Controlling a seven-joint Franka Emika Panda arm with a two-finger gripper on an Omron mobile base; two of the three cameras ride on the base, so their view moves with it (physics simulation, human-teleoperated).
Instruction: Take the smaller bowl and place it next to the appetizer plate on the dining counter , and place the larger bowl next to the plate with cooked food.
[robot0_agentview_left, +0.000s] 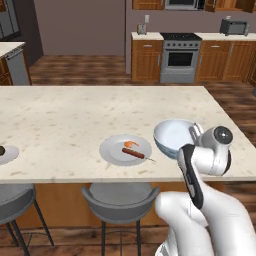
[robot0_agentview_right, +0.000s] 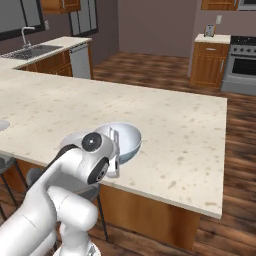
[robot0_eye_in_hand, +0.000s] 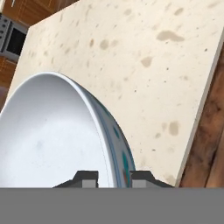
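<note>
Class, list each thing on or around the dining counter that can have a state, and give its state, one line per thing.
bowl: upright, empty, beside the plate, its rim between the tool's fingers.
tool: astride the bowl's rim, one finger inside, one outside.
plate: flat on the counter, carrying a shrimp and a sausage.
stool: tucked under the counter edge, unoccupied.
oven: door closed.
</note>
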